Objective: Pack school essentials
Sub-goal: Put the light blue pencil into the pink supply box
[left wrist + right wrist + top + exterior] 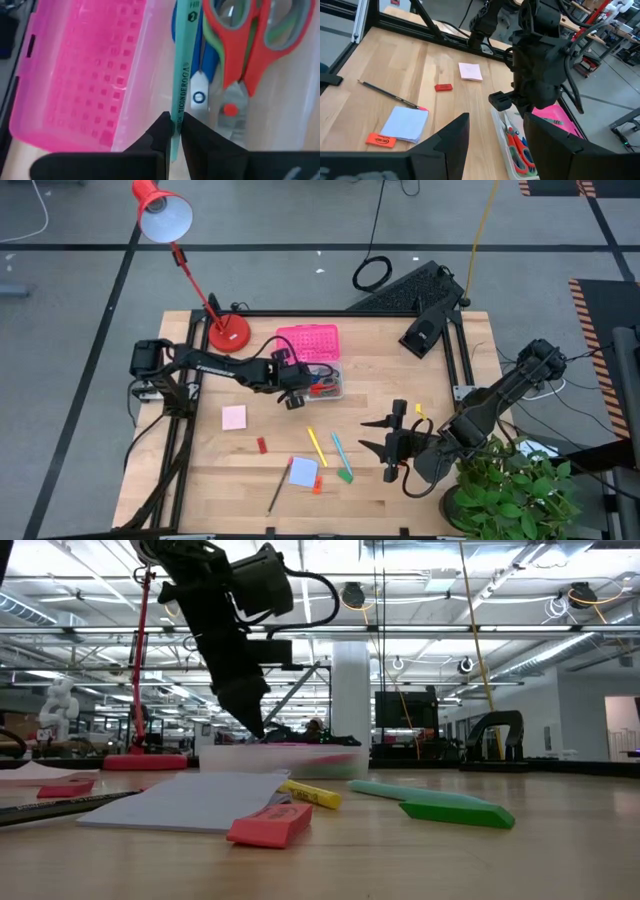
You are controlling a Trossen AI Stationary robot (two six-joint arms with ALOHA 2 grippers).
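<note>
Low view puts an orange-red eraser [270, 825] nearest, lying against the front edge of a pale blue note pad [190, 802]. Just past them a yellow pencil [312, 794] and a teal pencil [385, 790] lie on the wooden table [560, 860], with a green eraser [458, 813] beside the teal one. A dark pencil [60, 806] and a red eraser [65, 787] sit off to the side.

From above, the same cluster sits at the near middle of the table: blue note pad [303, 471], yellow pencil [317, 446], teal pencil [340, 451], green eraser [345, 475], dark pencil [279, 486]. A pink note pad [234, 417] lies farther back, well apart from the rest.

The right gripper [391, 444] hovers at the near right, above bare wood, fingers partly open and holding nothing.

Farther back, the left gripper [296, 393] reaches over the clear box [336, 392], whose pink lid [308, 342] lies folded open behind it. In the left wrist view its fingers [157, 137] are pinched tight on a teal-green pencil [181, 75], which points down into the box. Red-handled scissors [252, 45] and blue-handled scissors [205, 65] already lie inside.

A red desk lamp [228, 333] stands at the far left corner.
</note>
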